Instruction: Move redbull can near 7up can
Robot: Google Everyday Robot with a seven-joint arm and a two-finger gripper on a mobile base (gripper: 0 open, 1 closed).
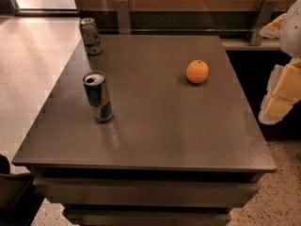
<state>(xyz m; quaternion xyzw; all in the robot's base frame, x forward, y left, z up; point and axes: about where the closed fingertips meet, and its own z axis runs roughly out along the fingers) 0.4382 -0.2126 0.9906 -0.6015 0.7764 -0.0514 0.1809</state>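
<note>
The redbull can (98, 97) stands upright on the left part of the brown table (164, 126); it is slim, blue and silver, with a silver top. The 7up can (90, 36), silvery-grey with dark and reddish markings, stands upright at the table's far left corner, well behind the redbull can. My gripper (278, 100) shows as pale yellow and white parts at the right edge of the view, beside the table's right side. It is far from both cans and holds nothing I can see.
An orange (197, 71) lies on the table's far right part. A wooden wall with metal brackets (123, 15) runs behind the table. Light speckled floor (28, 69) lies to the left. A dark object (9, 182) sits low at the left front corner.
</note>
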